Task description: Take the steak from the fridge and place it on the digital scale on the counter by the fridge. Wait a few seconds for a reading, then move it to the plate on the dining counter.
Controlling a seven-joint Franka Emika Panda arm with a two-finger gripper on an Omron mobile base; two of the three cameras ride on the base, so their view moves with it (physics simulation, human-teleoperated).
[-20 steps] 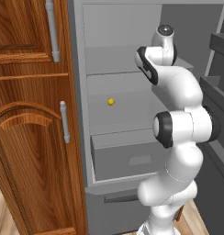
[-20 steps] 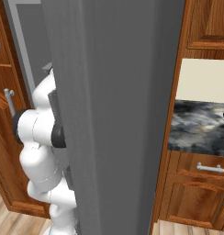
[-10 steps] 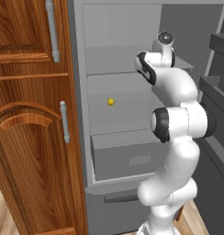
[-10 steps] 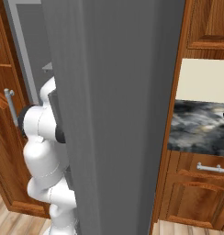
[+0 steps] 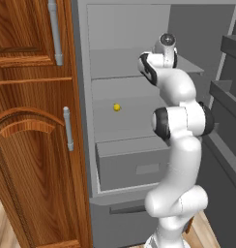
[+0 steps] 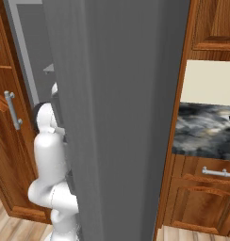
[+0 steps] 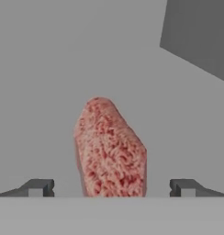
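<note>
The steak point(image 7: 111, 149), a pinkish-red slab with paler patches, lies on a plain grey shelf of the fridge point(image 5: 139, 72). In the hand view it sits right between my two dark fingertips point(image 7: 38, 187). My gripper point(image 7: 111, 188) is open, with a wide gap on each side of the meat and no contact that I can see. In the left base view the white arm point(image 5: 180, 121) reaches up into the open fridge, its hand point(image 5: 164, 44) over the upper shelf. The plate and the dining counter are out of view. I cannot make out the digital scale.
A tiny yellow ball point(image 5: 117, 107) rests on the shelf below, above a wide grey drawer point(image 5: 134, 162). Brown wooden cupboards point(image 5: 33, 145) stand to the left. The open fridge door point(image 6: 121, 117) blocks the right base view. Beside it is a marbled wall counter point(image 6: 206, 132) over wooden drawers.
The arm has stretched a little further into the fridge, its hand shifting slightly left and down toward the upper shelf. The jaws have stayed open.
</note>
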